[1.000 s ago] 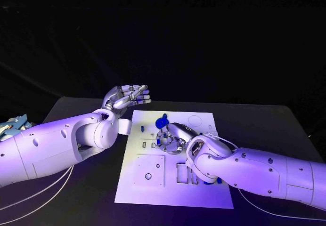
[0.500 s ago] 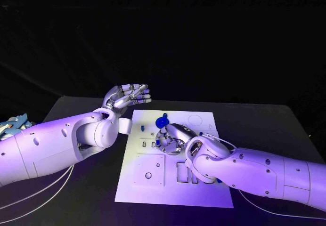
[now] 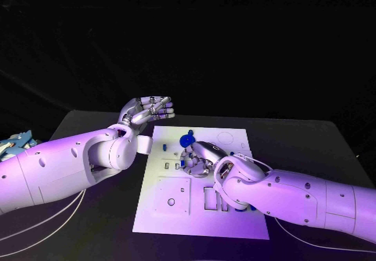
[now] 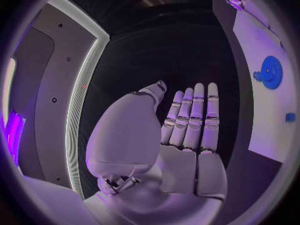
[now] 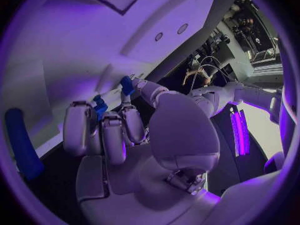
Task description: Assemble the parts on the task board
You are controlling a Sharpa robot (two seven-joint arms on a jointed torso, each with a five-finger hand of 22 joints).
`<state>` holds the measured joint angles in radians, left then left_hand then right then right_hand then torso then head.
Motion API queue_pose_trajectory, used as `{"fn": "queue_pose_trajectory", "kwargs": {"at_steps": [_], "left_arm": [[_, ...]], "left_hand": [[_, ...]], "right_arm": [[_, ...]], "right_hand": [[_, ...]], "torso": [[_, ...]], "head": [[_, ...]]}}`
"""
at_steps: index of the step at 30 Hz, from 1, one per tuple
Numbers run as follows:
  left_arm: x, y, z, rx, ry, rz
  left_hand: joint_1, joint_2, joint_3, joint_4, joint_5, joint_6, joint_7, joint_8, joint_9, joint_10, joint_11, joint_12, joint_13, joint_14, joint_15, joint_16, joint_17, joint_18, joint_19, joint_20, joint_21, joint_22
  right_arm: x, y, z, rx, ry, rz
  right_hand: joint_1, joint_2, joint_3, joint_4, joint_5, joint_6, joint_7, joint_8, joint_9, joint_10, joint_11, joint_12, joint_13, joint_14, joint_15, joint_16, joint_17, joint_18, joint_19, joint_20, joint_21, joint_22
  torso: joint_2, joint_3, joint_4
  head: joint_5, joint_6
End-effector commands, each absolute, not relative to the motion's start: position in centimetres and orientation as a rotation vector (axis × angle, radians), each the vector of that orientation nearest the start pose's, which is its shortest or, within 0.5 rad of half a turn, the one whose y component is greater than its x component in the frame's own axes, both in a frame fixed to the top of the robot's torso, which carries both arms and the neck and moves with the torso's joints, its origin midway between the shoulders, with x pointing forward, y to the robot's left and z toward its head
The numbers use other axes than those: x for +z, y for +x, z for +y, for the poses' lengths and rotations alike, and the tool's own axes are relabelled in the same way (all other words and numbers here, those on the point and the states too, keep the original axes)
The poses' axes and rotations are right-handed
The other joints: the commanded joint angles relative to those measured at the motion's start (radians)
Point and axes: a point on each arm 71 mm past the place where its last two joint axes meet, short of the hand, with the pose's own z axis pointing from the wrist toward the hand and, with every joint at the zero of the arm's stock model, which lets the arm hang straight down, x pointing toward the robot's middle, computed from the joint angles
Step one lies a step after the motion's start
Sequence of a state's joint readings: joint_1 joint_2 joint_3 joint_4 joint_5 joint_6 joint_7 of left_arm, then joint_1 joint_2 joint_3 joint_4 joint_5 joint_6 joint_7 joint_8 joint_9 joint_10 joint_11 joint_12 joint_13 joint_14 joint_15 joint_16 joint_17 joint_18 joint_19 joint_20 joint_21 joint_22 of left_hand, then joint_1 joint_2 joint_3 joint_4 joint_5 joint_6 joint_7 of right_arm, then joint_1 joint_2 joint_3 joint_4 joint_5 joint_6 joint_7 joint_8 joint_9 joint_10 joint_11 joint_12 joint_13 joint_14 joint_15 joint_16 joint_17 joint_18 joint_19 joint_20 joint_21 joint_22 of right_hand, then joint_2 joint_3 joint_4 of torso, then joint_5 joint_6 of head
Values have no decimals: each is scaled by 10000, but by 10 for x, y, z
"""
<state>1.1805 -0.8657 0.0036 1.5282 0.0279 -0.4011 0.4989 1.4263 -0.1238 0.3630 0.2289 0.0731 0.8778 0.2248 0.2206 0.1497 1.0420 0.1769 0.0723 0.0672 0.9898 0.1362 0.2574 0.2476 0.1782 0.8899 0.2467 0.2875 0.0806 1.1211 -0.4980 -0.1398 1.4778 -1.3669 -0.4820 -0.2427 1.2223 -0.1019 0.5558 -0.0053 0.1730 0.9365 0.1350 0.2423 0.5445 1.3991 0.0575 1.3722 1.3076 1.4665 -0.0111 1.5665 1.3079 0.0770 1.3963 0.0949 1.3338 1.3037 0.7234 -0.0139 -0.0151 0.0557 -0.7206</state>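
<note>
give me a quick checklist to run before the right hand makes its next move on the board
1. Right hand over the task board: ok, it sits low over the board's middle.
2. Part in the right hand's fingers: cannot tell; small blue pieces show at the fingertips in the right wrist view, but a firm pinch is not plain.
3. Left hand out of the way: ok, raised beyond the board's far left corner, holding nothing.
4. Blue gear clear of the right hand: ok, it lies just beyond the fingers, on the board.
5. Target slot visible: not ok, the hand covers the spot beneath it in the head view.
</note>
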Motion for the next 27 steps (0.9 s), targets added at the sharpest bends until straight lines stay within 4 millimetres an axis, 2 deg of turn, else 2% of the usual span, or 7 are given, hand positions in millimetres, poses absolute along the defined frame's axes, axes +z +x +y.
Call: {"fn": "queue_pose_trajectory", "kwargs": {"at_steps": [1, 27], "left_arm": [[-164, 493, 226, -15312, -11142, 12292], [-165, 493, 227, -15280, -11159, 12306]], "left_hand": [[-51, -74, 63, 23, -57, 80, 42, -34, 7, 42, -1, -31, 1, -11, -8, -39, 16, 42, -13, 59, -60, -14], [-58, -81, 72, 18, -57, 76, 46, -39, 5, 36, 3, -39, -2, -20, -4, -51, 20, 39, -36, 67, -74, -22]], "right_arm": [[-247, 441, -47, 8553, -913, 17503], [-252, 442, -48, 8526, -989, 17715]], "right_hand": [[-70, -40, -8, 70, 24, -11, 6, -23, 52, -35, -47, -38, 368, 1015, -51, 9, 2510, -32, 0, -44, -61, -17], [-155, -189, -56, 111, -9, -207, 78, -123, 24, -93, 13, -96, 320, 1007, -9, -2, 2477, -21, -33, -20, -135, -72]], "torso": [[-4, -1, -3], [-7, 4, -4]], "head": [[2, 0], [0, -30]]}}
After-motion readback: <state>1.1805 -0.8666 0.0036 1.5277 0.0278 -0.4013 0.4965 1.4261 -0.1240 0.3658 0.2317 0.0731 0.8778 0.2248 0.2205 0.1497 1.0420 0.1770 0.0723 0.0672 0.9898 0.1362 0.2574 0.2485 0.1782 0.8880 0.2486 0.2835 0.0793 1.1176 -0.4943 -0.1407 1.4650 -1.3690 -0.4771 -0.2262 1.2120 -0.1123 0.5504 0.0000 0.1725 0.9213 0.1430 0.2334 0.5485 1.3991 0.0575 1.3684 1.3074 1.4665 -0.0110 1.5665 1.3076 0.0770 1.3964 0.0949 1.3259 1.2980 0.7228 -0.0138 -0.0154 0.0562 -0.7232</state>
